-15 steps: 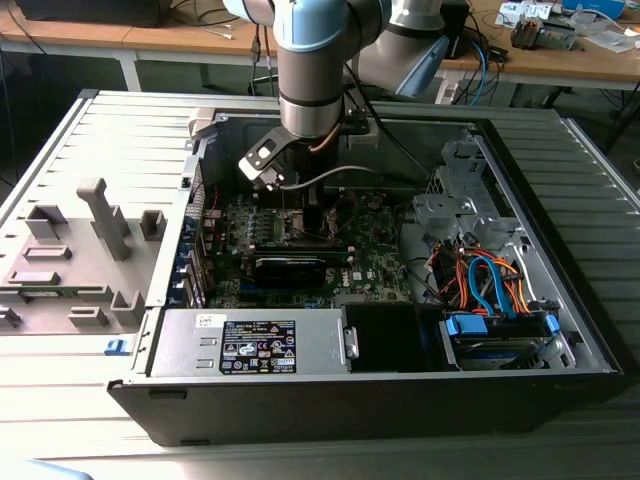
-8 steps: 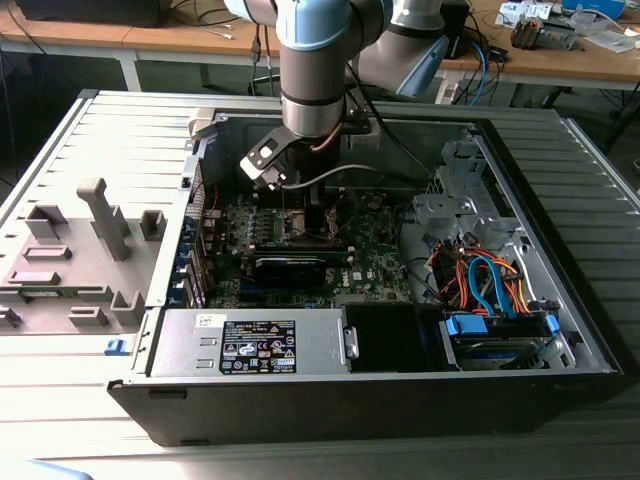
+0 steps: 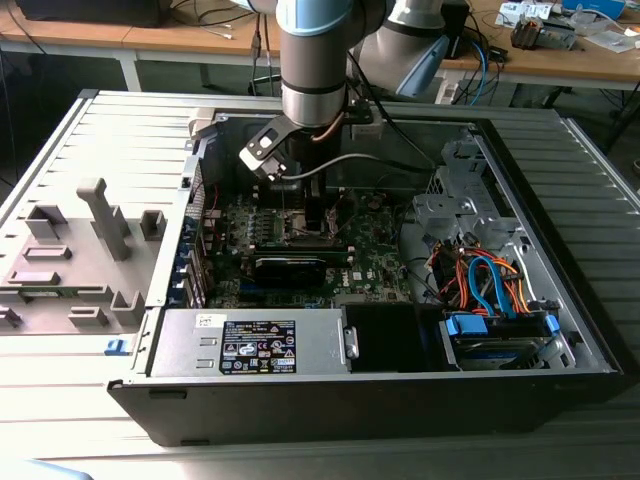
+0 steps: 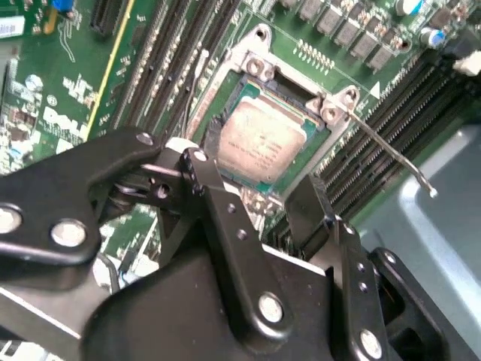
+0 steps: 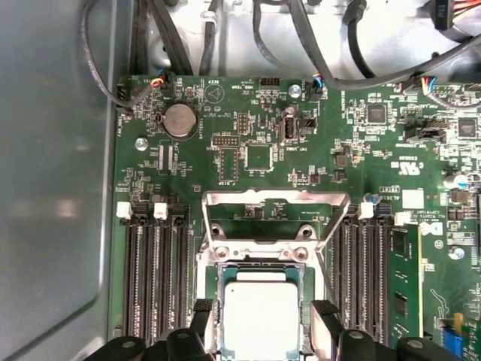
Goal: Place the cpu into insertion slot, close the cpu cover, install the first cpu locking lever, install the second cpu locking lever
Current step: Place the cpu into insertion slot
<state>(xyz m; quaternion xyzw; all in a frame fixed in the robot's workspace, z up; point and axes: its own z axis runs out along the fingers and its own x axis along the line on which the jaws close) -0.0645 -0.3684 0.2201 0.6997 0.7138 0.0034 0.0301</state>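
Note:
The cpu (image 5: 263, 316) lies flat in the insertion slot (image 5: 219, 289), silvery top up; it also shows in the second wrist view (image 4: 263, 139). My gripper (image 5: 263, 325) hovers just over it, open, one black finger (image 5: 201, 316) on each side of the chip with a small gap to its edges. The cpu cover (image 5: 274, 198) is swung open, its metal frame standing beyond the socket. A thin wire locking lever (image 4: 387, 150) juts out free beside the socket. In the exterior view the gripper (image 3: 312, 212) reaches down into the middle of the green motherboard (image 3: 375, 262).
Black memory slots (image 5: 154, 278) flank the socket on both sides. The open computer case has a power supply (image 3: 255, 343) at the front, a drive bay with blue and orange cables (image 3: 490, 285), and cables (image 5: 316, 45) along the board's far edge.

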